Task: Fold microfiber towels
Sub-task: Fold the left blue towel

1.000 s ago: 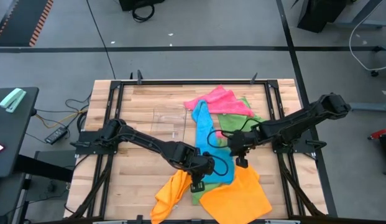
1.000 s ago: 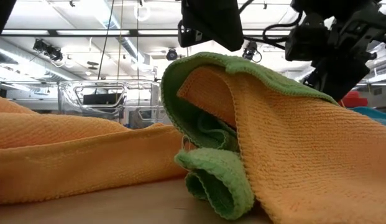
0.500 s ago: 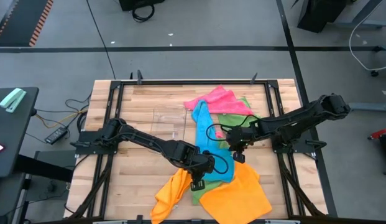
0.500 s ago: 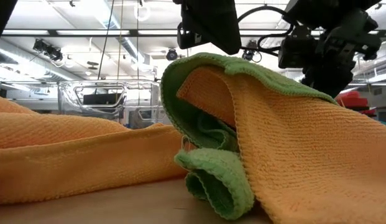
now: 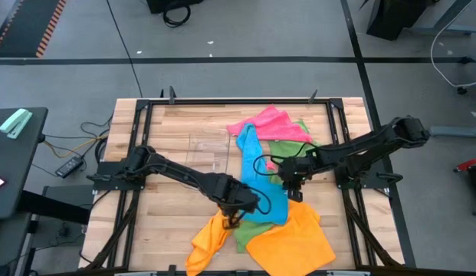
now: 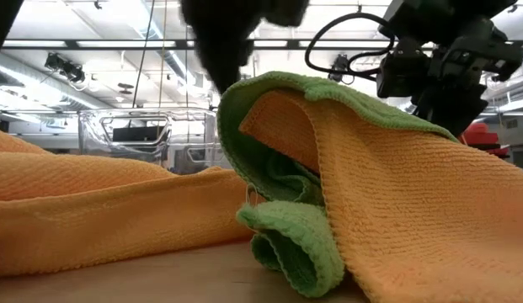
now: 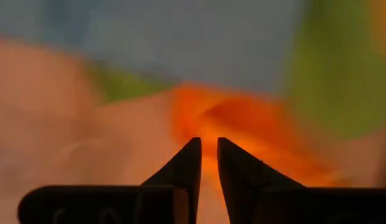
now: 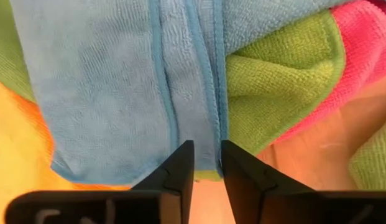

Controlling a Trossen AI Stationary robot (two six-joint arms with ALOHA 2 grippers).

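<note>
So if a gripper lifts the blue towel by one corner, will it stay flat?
Probably not. The blue towel already lies crumpled over the other cloths, so it should hang limp. Its fuzzy pile likely grips, dragging the green towel beneath.

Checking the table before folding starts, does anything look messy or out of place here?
Yes: the microfiber towels lie in one crumpled heap, none flat. The sky-blue towel drapes over the green towel and the orange towel, with the pink towel bunched behind.

Two dark, slender jointed arms here, matte black all over. The left gripper point(image 7: 206, 149) shows two black wedge-shaped fingers tapering to points; the right gripper point(image 8: 206, 152) matches, a black cable looping beside it.
</note>
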